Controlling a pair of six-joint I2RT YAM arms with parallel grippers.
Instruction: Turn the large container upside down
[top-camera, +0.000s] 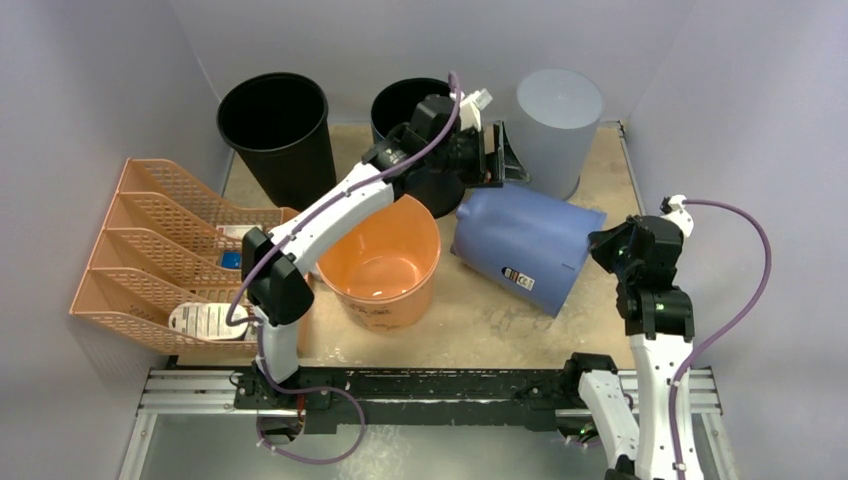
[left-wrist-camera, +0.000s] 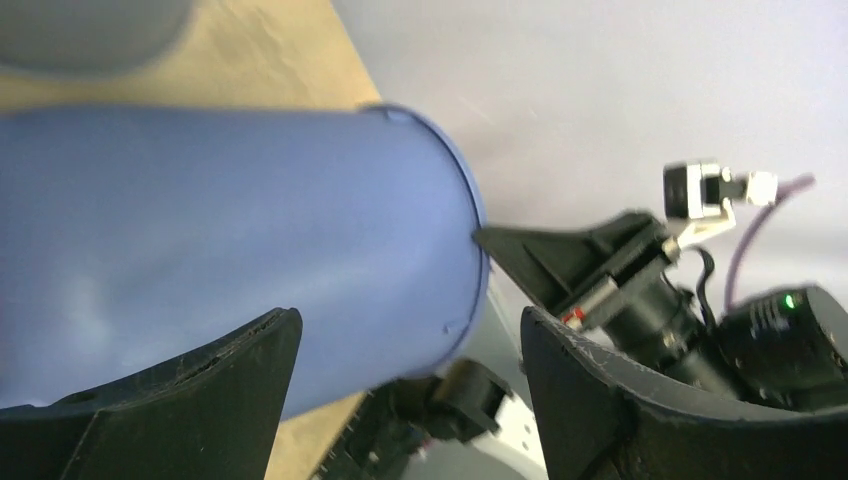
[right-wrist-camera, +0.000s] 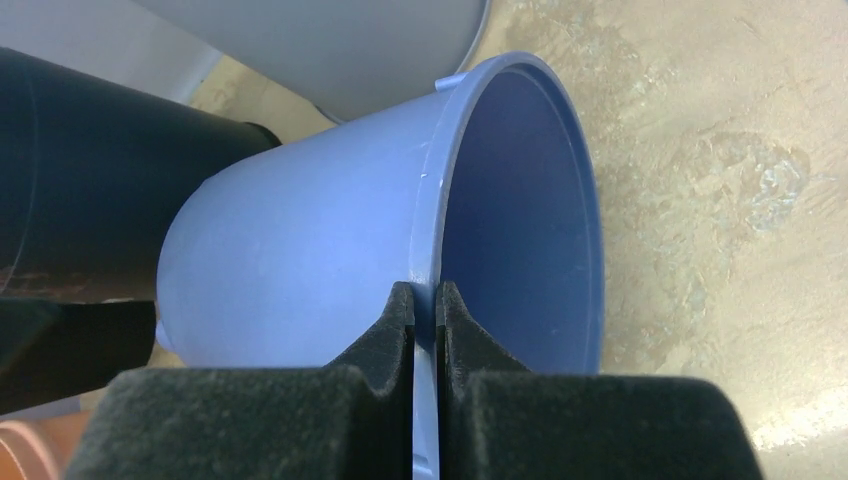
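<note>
Our right gripper (right-wrist-camera: 425, 292) pinches the rim of the sideways blue bucket (top-camera: 522, 240), mouth facing it; our left gripper (top-camera: 500, 160) gapes near its base.

Blue container (left-wrist-camera: 230, 250) beyond spread left tool (left-wrist-camera: 410, 320)

We see soft, even light with only faint shadows. In the left wrist view the blue container (left-wrist-camera: 230, 250) is blurred, and the wall (left-wrist-camera: 620, 90) washes out pale.
</note>
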